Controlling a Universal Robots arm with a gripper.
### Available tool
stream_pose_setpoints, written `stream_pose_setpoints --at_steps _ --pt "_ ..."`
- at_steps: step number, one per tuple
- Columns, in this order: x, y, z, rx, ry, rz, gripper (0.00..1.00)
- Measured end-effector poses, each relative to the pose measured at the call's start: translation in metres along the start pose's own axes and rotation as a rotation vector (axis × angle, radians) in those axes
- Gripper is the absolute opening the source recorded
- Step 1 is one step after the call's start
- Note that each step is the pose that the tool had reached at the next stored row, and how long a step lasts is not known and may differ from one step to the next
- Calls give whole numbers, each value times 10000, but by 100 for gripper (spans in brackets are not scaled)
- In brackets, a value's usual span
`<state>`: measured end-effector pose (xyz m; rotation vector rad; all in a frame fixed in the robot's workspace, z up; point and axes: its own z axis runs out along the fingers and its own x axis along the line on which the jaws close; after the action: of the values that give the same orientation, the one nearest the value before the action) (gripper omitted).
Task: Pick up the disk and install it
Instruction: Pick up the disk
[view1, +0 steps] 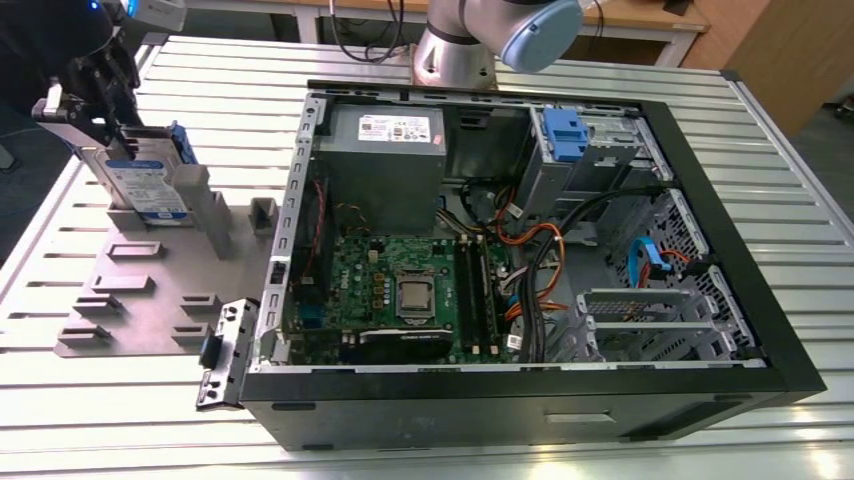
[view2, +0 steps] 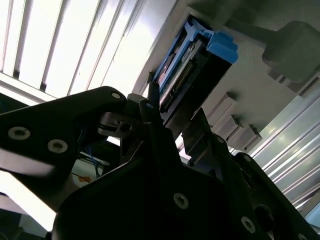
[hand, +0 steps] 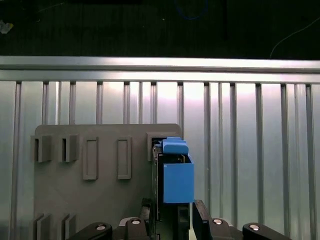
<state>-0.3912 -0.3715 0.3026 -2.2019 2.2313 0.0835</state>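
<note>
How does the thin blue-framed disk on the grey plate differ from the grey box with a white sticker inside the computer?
The disk is thin and flat; the power supply is boxy. The disk stands on edge on the grey plate, at the gripper; the power supply sits inside the computer case. The disk has a blue frame; the power supply is plain grey. Both carry a label.
</note>
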Motion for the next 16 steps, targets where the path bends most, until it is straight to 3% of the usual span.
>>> stream_pose_setpoints --at_steps 16 --pt "0 -19 4 5 -4 82 45"
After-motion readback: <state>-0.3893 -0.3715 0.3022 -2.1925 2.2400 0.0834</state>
